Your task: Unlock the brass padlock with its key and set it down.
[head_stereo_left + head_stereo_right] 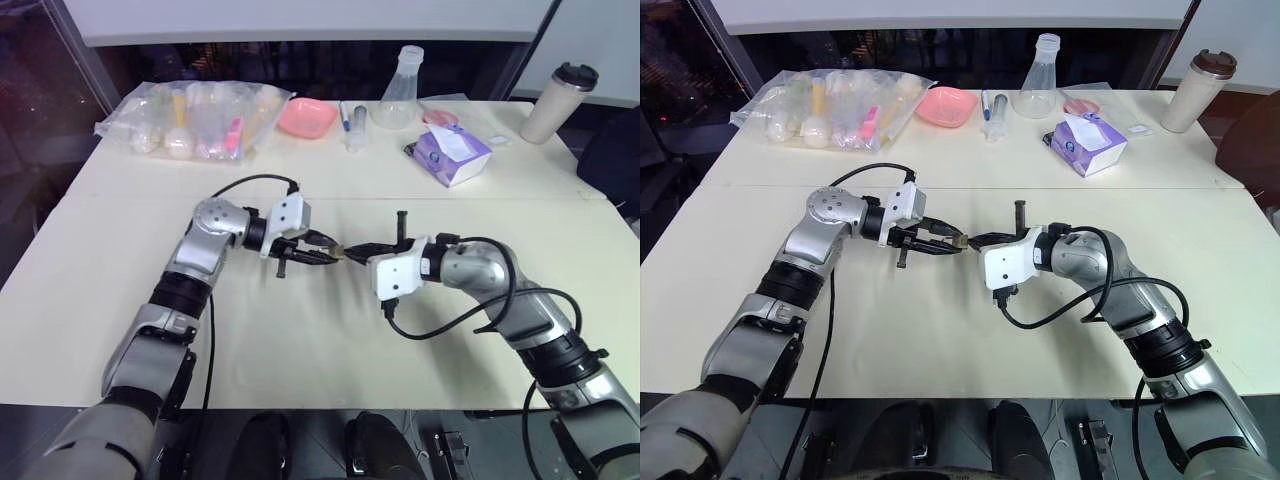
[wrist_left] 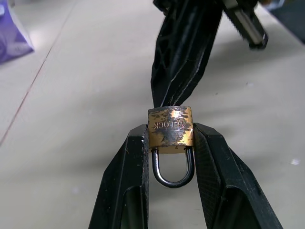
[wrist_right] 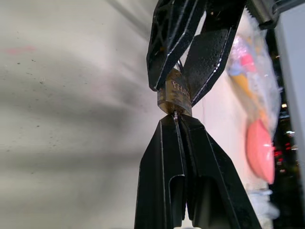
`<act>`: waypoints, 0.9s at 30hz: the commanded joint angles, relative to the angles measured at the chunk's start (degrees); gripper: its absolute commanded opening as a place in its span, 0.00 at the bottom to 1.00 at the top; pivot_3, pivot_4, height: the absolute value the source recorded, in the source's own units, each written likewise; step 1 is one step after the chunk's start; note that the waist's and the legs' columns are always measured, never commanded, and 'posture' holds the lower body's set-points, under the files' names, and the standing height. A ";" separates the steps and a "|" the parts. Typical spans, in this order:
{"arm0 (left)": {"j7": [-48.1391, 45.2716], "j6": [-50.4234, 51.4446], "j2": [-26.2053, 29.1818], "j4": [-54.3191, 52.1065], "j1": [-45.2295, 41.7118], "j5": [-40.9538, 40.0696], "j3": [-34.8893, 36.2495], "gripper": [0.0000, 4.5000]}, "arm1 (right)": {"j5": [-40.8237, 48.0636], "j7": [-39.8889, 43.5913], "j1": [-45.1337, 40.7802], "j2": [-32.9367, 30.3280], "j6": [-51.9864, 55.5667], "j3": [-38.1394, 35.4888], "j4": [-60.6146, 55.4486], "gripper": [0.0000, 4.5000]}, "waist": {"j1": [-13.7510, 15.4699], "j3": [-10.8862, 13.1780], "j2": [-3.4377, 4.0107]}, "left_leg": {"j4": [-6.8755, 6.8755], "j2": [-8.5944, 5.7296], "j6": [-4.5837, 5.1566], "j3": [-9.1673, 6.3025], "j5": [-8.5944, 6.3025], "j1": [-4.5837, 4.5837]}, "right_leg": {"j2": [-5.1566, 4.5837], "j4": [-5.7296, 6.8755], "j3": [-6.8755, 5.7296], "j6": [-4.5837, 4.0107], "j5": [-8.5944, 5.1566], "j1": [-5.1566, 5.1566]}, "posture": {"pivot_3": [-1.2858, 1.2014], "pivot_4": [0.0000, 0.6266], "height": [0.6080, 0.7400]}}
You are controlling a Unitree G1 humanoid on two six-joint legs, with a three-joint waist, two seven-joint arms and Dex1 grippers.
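The brass padlock (image 2: 170,126) is a small worn golden block with a silvery shackle (image 2: 173,167) that sits with both legs in the body. It hangs above the middle of the table (image 1: 300,340), and my left gripper (image 2: 170,130) is shut on its two sides. From the right, my right gripper (image 3: 175,118) meets it tip to tip, jaws pressed together at the padlock's base. A thin sliver of the key (image 3: 175,115) shows between those tips and runs into the padlock; the rest of the key is hidden. Both grippers meet at the padlock (image 1: 338,251) in the head views.
Along the table's far edge lie a clear plastic bag of items (image 1: 195,120), a pink dish (image 1: 306,117), a glass flask (image 1: 396,95), a purple tissue box (image 1: 452,153) and a lidded cup (image 1: 560,100). Cables loop from both wrists.
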 commanded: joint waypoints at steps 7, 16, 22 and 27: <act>4.07 -15.32 -1.07 -1.46 0.02 1.43 -0.36 0.16 | 9.01 9.09 -1.70 1.39 14.27 -0.38 -7.85 0.01 | 0.04 0.00 0.00 | 0.00 0.00 0.09 0.00 -0.05 0.00 | -0.02 0.00 -0.01 0.00 0.00 0.00 | 0.52 0.24 0.81; -2.33 12.78 -0.09 -3.66 -2.16 -9.90 3.08 0.16 | -8.77 -6.51 -2.97 -2.42 -14.10 0.30 -0.19 0.01 | -0.10 0.00 0.00 | 0.00 -0.03 0.10 0.00 -0.05 0.00 | 0.03 0.00 -0.02 0.01 0.00 -0.01 | 0.52 0.24 0.81; -3.33 17.63 1.09 -3.60 -3.33 -10.47 3.30 0.16 | -10.50 -10.35 -2.17 -2.44 -19.50 -1.05 2.07 0.31 | -0.09 0.00 0.00 | 0.00 -0.01 -0.07 0.00 0.04 0.00 | 0.05 0.02 -0.01 0.00 0.00 -0.01 | 0.52 0.24 0.81; -4.03 19.60 1.37 -3.98 -4.16 -11.40 3.50 0.16 | -11.89 -12.94 -2.56 -1.91 -21.61 -1.32 3.14 0.86 | -0.06 0.00 0.00 | 0.01 -0.01 -0.29 0.01 0.17 0.00 | 0.02 0.01 0.00 0.00 0.00 0.00 | 0.52 0.24 0.81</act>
